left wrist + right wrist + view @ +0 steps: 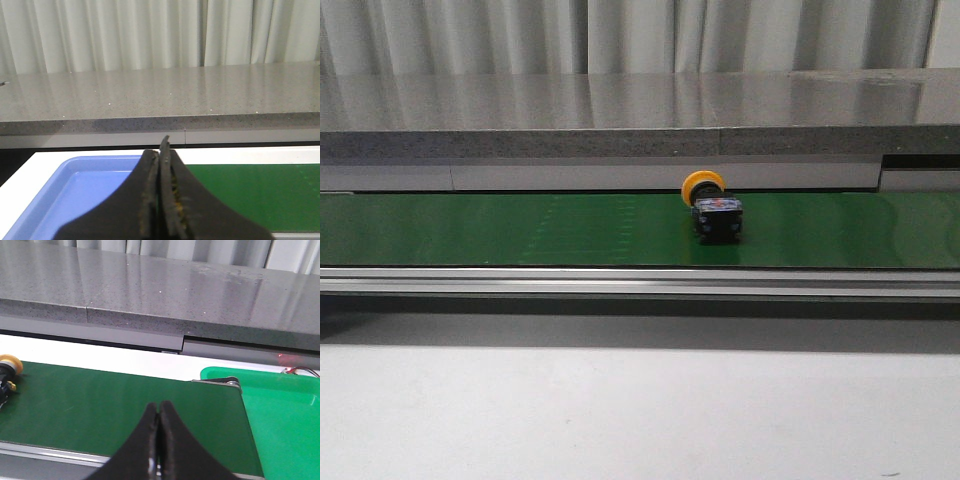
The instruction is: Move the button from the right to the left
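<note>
Button (713, 207), round yellow cap, blocky black body, lies on smooth green belt (520, 230).

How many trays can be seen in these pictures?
2. A blue tray lies at the belt's left end, under the left gripper; a green tray lies at its right end. Others may be out of view.

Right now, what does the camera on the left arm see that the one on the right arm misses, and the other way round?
Only the left wrist view shows the blue tray, lying beside the end of the belt, and the left gripper, its fingers shut with nothing between them. Only the right wrist view shows the button, at the picture's edge on the belt, the green tray past the belt's end, and the shut right gripper. Both show the green belt, the grey counter and the pale curtain.
</note>
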{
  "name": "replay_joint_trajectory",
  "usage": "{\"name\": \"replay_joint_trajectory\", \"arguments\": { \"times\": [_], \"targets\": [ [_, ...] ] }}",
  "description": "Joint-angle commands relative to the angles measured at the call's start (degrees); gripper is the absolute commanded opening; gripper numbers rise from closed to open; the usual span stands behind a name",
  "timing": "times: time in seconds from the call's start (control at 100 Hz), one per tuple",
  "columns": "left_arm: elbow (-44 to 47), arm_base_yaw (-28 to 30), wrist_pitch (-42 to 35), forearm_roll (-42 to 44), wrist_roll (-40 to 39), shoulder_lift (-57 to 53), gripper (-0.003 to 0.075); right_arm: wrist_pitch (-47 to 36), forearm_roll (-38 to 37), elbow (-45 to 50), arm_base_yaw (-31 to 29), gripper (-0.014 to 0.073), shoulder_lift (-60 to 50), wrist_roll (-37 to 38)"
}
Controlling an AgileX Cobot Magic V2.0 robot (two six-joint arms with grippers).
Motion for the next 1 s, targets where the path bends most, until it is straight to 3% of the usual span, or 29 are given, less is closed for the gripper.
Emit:
{"name": "replay_joint_trajectory", "arguments": {
  "times": [0.0, 0.25, 0.33, 0.43, 0.54, 0.61, 0.79, 0.99],
  "targets": [
    [-8.04, 0.04, 0.83, -1.87, -0.10, 7.50, -0.0020, -4.67, -0.39, -1.57, 0.05, -0.0067, 0.13, 0.01],
    [-23.36, 0.04, 11.73, -8.08, -0.10, 29.55, -0.0018, -4.67, -0.39, -1.57, 0.05, -0.0067, 0.13, 0.01],
    [-26.68, 0.04, 13.72, -8.08, -0.10, 35.14, 0.0024, -4.67, -0.39, -1.57, 0.05, -0.0067, 0.13, 0.01],
    [-30.66, -0.07, 14.07, -9.53, 0.16, 41.87, 0.0219, -4.67, -0.39, -1.57, 0.05, -0.0067, 0.13, 0.01],
    [-34.38, -1.65, 13.07, -10.75, 0.16, 48.43, 0.0596, -4.67, -0.39, -1.57, 0.05, -0.0067, 0.13, 0.01],
    [-36.82, -3.64, 13.75, -10.75, 0.16, 52.12, 0.0722, -4.67, -0.39, -1.57, 0.05, -0.0067, 0.13, 0.01],
    [-44.32, -11.09, 15.09, -11.90, 0.05, 63.43, 0.0624, -4.67, -0.39, -1.57, 0.05, -0.0067, 0.13, 0.01],
    [-54.32, -17.23, 23.52, -13.58, -0.52, 73.89, 0.0616, -4.67, -0.39, -1.57, 0.05, -0.0067, 0.13, 0.01]
  ]
}}
